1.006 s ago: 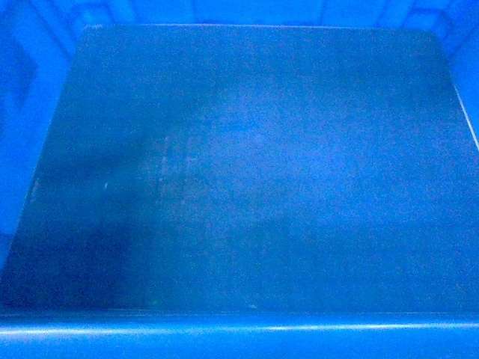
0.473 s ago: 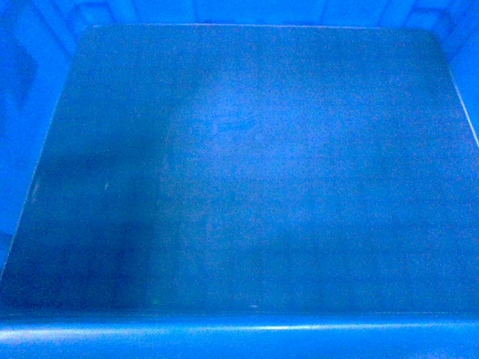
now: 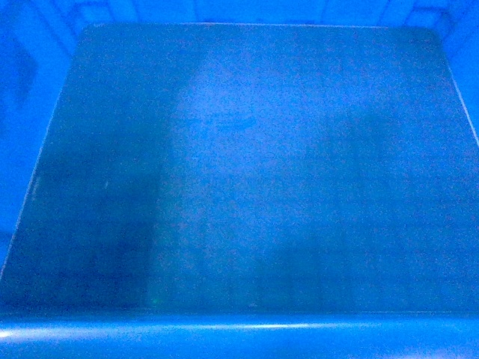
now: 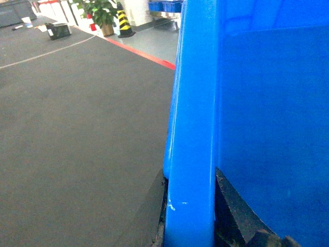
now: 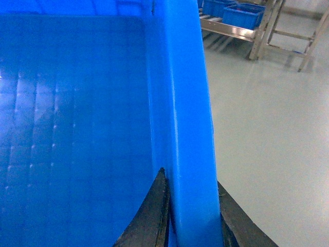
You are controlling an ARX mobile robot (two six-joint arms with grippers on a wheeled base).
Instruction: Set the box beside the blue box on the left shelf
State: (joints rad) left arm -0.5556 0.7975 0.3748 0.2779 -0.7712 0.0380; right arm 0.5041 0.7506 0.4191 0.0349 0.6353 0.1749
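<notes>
The box (image 3: 239,172) fills the head view: I look down onto its faintly gridded blue floor, with its near rim (image 3: 239,329) along the bottom. My left gripper (image 4: 189,177) is shut on the box's left rim (image 4: 193,103), one dark finger on each side of the wall. My right gripper (image 5: 190,177) is shut on the right rim (image 5: 180,103) in the same way. A metal rack (image 5: 231,32) carrying blue boxes (image 5: 244,13) stands far off in the right wrist view. I cannot tell whether it is the left shelf.
Dark grey floor (image 4: 77,128) lies left of the box, crossed by a red line (image 4: 139,51). Beyond it are a potted plant (image 4: 103,13), a yellow-black cone (image 4: 123,23) and a small dark case (image 4: 57,31). Pale floor (image 5: 267,128) lies to the right.
The box keeps the same place in the head view. The lighter patch reflected on its floor has grown and shifted upward and to the left.
</notes>
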